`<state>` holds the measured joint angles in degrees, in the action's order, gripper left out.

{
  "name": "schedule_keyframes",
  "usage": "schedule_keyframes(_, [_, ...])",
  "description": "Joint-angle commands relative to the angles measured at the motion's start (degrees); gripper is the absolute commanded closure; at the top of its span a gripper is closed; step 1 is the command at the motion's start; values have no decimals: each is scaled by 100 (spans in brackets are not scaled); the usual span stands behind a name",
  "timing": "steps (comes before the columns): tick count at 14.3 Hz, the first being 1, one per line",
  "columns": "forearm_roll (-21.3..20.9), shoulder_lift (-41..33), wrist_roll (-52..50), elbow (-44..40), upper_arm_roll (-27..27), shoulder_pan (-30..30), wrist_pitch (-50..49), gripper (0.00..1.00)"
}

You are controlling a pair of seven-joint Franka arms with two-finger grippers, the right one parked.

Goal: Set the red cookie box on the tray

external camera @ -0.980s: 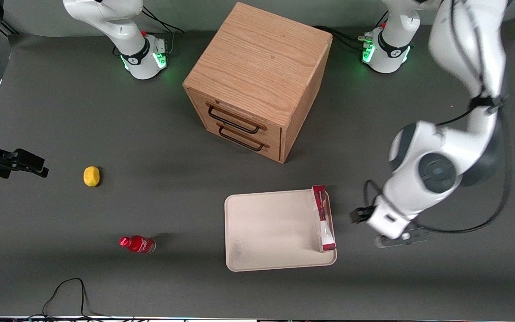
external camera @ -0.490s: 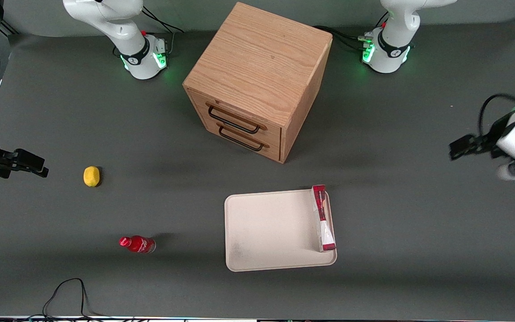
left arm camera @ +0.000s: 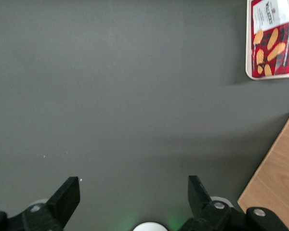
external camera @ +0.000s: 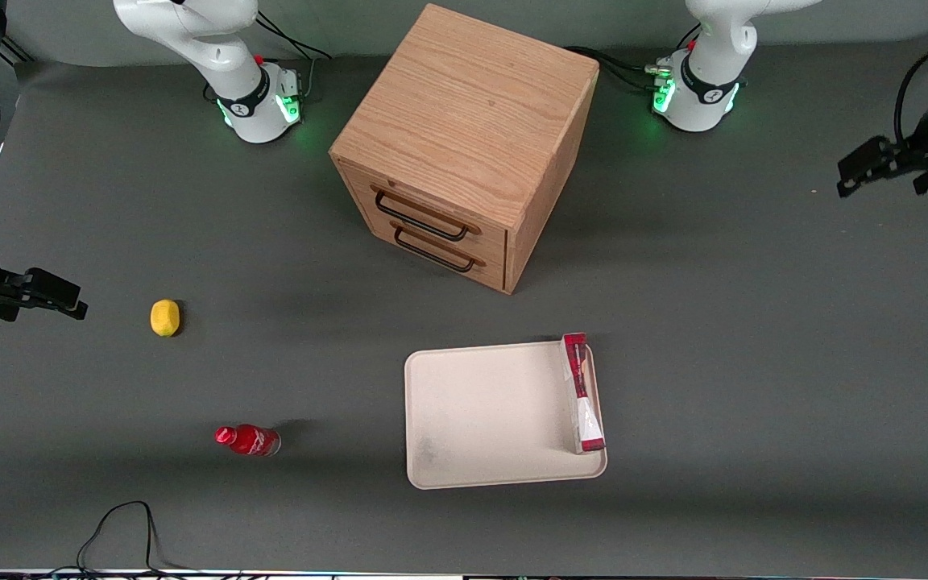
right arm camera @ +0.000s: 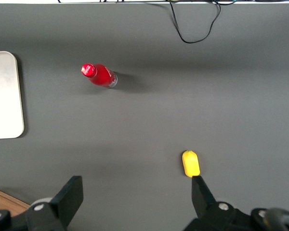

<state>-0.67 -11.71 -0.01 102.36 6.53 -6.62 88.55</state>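
Front view has the red cookie box [external camera: 582, 392] standing on edge inside the tray [external camera: 480, 419], tight against its rim, gripper [left arm camera: 134, 192] spread wide and empty well away, so I'd just keep clear.

Robot lab: bolted arm bases [external camera: 258, 101]

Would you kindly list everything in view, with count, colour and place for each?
Cookie box: one, red and white, on the tray along its edge toward the working arm.
Tray: one, cream, nearer the camera than the cabinet.
Cabinet: one, wooden, two drawers with black handles.
Lemon: one, yellow, toward the parked arm's end.
Bottle: one, red, nearer the camera than the lemon.
Cable: one, black, at the table's near edge.
Gripper: one, black, open, raised at the working arm's end.
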Motion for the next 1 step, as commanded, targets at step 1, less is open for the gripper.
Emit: schedule_keyframes(1, [93, -218, 159, 214, 15, -50, -40, 0])
